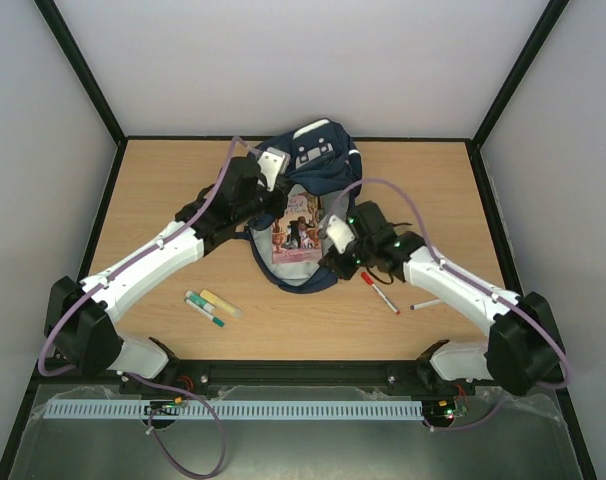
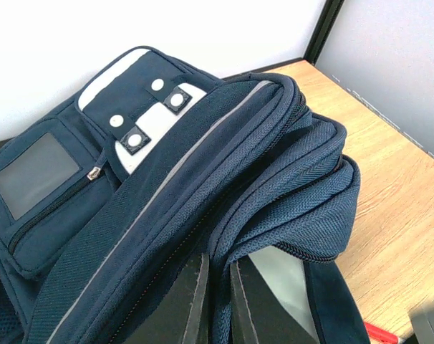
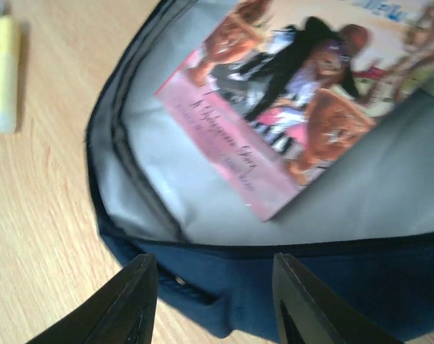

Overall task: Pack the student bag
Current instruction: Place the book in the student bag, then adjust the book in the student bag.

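The student bag (image 1: 308,160), a navy-blue backpack, lies open in the middle of the table, far side. A picture book with a pink cover (image 1: 296,228) lies inside on the grey lining. My left gripper (image 1: 266,188) is shut on the raised edge of the bag's flap; in the left wrist view the blue fabric (image 2: 274,186) is pinched between its fingers (image 2: 188,301). My right gripper (image 1: 339,262) is open and empty just over the bag's near right rim (image 3: 224,276). The right wrist view shows the book (image 3: 288,107) inside, beyond the rim.
A red pen (image 1: 380,292) and a white pen (image 1: 426,303) lie on the wood right of the bag. A yellow highlighter (image 1: 221,303) and a green-tipped marker (image 1: 204,309) lie to its left front. The highlighter also shows in the right wrist view (image 3: 2,72). Black frame posts and white walls enclose the table.
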`<action>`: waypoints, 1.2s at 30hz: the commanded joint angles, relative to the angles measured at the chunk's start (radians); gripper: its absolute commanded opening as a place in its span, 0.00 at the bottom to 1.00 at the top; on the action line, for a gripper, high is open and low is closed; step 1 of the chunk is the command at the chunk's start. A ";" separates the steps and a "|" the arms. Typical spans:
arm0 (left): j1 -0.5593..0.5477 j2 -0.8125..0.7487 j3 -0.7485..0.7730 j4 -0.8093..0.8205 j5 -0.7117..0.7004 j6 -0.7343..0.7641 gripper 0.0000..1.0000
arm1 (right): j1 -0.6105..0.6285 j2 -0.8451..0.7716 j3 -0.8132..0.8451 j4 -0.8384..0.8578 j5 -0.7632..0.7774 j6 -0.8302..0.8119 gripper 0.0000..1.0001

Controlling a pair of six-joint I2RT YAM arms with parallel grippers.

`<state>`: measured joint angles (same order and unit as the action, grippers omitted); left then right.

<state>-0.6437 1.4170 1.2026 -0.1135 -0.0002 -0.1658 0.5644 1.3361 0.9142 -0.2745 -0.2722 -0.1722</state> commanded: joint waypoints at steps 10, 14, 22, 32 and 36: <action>0.041 -0.058 0.036 0.062 0.029 -0.039 0.03 | 0.283 0.169 0.036 0.169 0.472 -0.528 0.46; 0.046 -0.059 0.037 0.062 0.031 -0.041 0.03 | 0.288 0.269 0.078 0.220 0.513 -0.580 0.54; 0.084 -0.058 0.035 0.074 0.083 -0.074 0.03 | 0.290 0.423 0.123 0.294 0.562 -0.627 0.65; 0.127 -0.046 0.037 0.081 0.147 -0.106 0.02 | 0.288 0.494 0.166 0.606 0.733 -0.639 0.61; 0.127 -0.046 0.041 0.078 0.161 -0.103 0.02 | 0.287 0.546 0.209 0.674 0.756 -0.686 0.59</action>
<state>-0.5343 1.4120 1.2030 -0.1112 0.1589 -0.2443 0.8513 1.8347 1.0622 0.2623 0.4164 -0.8036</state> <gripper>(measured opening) 0.075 0.596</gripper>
